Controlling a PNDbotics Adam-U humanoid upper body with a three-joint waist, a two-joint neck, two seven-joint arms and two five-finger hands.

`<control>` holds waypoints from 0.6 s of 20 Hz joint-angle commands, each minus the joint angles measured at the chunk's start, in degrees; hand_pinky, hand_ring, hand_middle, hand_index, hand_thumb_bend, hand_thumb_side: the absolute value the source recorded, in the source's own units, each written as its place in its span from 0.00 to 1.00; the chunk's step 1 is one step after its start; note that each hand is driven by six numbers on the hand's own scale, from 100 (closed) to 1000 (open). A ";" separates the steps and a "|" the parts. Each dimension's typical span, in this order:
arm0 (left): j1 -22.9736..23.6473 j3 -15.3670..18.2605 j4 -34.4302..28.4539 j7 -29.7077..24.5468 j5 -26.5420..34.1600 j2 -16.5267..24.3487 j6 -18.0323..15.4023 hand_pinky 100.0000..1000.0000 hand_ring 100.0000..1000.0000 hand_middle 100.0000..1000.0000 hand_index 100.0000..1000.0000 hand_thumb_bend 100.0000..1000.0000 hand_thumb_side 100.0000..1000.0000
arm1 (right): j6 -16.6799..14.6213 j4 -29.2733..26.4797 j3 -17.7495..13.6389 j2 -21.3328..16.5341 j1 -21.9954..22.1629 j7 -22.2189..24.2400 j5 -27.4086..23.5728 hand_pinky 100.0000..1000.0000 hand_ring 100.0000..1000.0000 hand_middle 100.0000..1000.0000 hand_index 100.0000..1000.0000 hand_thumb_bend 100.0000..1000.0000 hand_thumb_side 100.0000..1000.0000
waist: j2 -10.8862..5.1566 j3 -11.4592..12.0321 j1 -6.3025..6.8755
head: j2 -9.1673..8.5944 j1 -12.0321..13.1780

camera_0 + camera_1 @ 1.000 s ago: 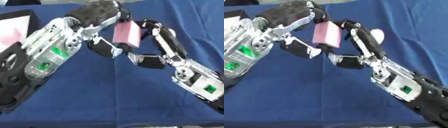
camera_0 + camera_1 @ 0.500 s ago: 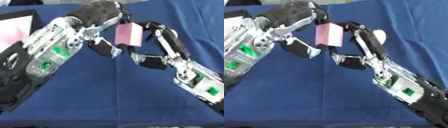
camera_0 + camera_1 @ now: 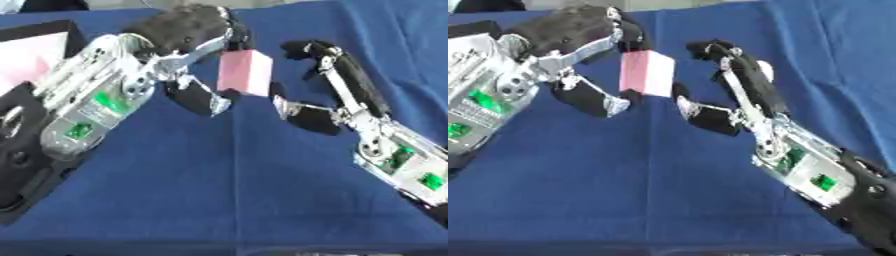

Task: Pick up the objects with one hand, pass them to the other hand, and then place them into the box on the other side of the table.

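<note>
The pink block (image 3: 244, 73) hung above the blue table (image 3: 227, 190), upright, pinched in the left hand (image 3: 185, 45). The right hand (image 3: 325, 85) sat just beside it — fingers spread and off the block, it seemed. The box (image 3: 26, 95) lay at the left edge — the left hand's own side.

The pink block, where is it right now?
The pink rectangular block is up above the blue tablecloth, top middle of the left eye view, pinched by the left hand, with the right hand open beside it.
</note>
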 commanded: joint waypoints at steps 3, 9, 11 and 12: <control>-0.70 1.22 0.29 1.25 -0.99 1.68 -0.26 0.72 0.59 0.48 0.41 0.10 0.01 | -0.04 -0.46 -0.72 -1.32 -0.19 0.38 0.92 0.53 0.76 0.67 0.81 0.14 0.16 | -1.23 0.02 -0.23 | -0.11 0.22; -0.98 3.01 -0.50 1.53 -0.86 4.52 0.41 0.71 0.59 0.48 0.41 0.13 0.00 | -0.19 -0.46 -0.94 -1.73 0.20 0.33 1.26 0.53 0.76 0.68 0.81 0.14 0.15 | -1.38 0.15 -0.18 | -0.11 0.59; -0.84 4.05 -0.89 1.66 -0.45 6.14 1.02 0.70 0.59 0.48 0.41 0.13 0.00 | -0.39 -0.46 -1.04 -1.90 0.29 0.22 1.29 0.53 0.76 0.68 0.81 0.14 0.15 | -1.45 0.22 -0.15 | -0.11 0.72; -0.72 4.67 -1.08 1.79 -0.22 7.04 1.41 0.70 0.59 0.48 0.41 0.13 0.00 | -0.50 -0.46 -1.10 -1.98 0.35 0.13 1.27 0.53 0.76 0.67 0.81 0.14 0.14 | -1.48 0.27 -0.15 | -0.11 0.84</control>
